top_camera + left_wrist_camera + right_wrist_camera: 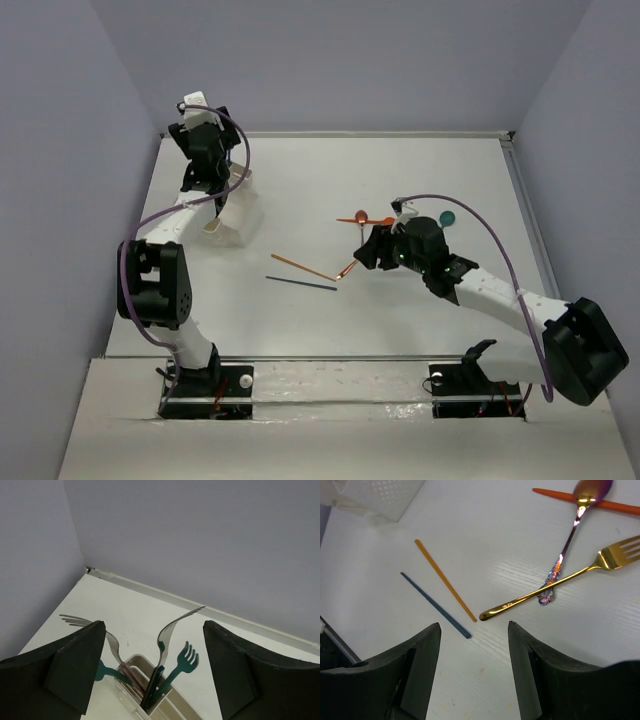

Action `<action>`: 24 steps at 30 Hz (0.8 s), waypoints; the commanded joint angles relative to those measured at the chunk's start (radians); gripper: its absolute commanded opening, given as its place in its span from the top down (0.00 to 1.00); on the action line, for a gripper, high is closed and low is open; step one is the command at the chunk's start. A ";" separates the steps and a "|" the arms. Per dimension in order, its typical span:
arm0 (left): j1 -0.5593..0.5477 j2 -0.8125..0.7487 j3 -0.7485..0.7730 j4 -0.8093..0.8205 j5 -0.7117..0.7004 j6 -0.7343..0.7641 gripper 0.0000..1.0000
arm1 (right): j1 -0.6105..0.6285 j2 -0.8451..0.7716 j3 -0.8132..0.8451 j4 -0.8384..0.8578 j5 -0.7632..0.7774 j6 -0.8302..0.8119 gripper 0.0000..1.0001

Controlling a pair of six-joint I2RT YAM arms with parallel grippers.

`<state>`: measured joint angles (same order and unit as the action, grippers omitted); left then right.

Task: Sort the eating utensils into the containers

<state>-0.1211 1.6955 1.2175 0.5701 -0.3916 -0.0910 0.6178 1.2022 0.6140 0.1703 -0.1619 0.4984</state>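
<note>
A translucent whitish container (240, 220) stands at the far left; in the left wrist view it (131, 661) holds a teal fork (184, 661), two silver forks (169, 631) and dark sticks, all upright. My left gripper (208, 176) hovers open and empty just above it (152, 629). Mid-table lie an orange stick (300, 266), a dark blue stick (300, 284) and a gold fork (346, 268). My right gripper (366, 250) is open and empty, just short of the gold fork's handle end (555, 582), with the orange stick (445, 580) and blue stick (435, 605) to its left.
An iridescent spoon (568, 542) lies under the gold fork. An orange spoon (362, 218) lies behind my right gripper and a teal spoon (447, 216) right of it. A raised rim (380, 133) and grey walls bound the table.
</note>
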 commanded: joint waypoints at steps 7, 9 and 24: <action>-0.094 -0.223 0.097 -0.012 0.094 -0.052 0.11 | 0.011 0.099 0.092 -0.126 0.324 0.063 0.39; -0.132 -0.253 0.109 -0.029 0.128 -0.076 0.10 | 0.011 0.134 0.127 -0.155 0.363 0.063 0.39; -0.290 -0.575 -0.041 -0.245 0.281 -0.356 0.05 | 0.002 0.431 0.362 -0.285 0.541 0.072 0.48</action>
<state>-0.4076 1.2930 1.2835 0.3611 -0.1917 -0.2874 0.6170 1.5711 0.9089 -0.0738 0.3065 0.5568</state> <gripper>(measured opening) 0.948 0.525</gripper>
